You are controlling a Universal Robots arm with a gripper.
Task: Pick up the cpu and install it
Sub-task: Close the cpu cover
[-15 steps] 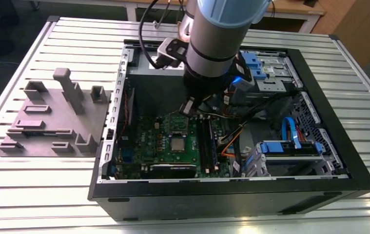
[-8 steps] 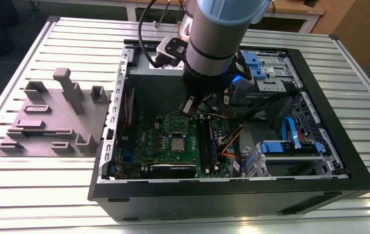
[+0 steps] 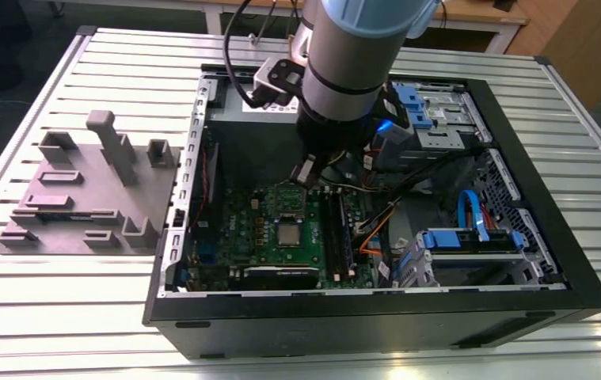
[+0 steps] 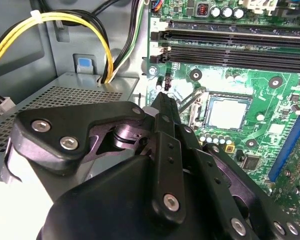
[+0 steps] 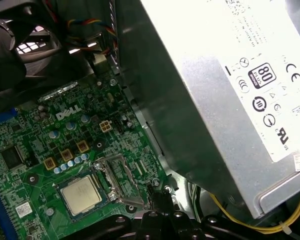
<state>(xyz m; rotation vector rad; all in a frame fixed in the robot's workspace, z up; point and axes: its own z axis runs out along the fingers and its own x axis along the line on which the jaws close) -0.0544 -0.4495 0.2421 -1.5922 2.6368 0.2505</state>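
1. Sitting flat in its socket on the green board [image 3: 279, 237], the cpu [image 3: 288, 234] shows its pale silver top inside the open case [image 3: 385, 317]; in both wrist views it lies square within the socket frame (cpu [image 4: 228, 113], cpu [image 5: 81, 194]).
2. Hanging above the board, the claw [image 3: 306, 176] is on the far side of the cpu in the exterior view, not touching it, with the grey supply box [image 5: 225, 85] close beside the arm.
3. From the claw [image 4: 162, 100] the cpu lies ahead and off to one side, just past the socket's metal lever [image 4: 190, 102]; the tip points at the frame's edge, not at the chip's middle.
4. The claw's fingers look drawn together, with nothing between them; the chip appears already seated.
5. Being square, the cpu has no long axis; its edges run parallel to the board's memory slots [image 4: 230, 42].
6. On the exterior view's left, a grey block with posts [image 3: 89, 198] rests on the slatted surface [image 3: 57, 317], well apart from the claw.
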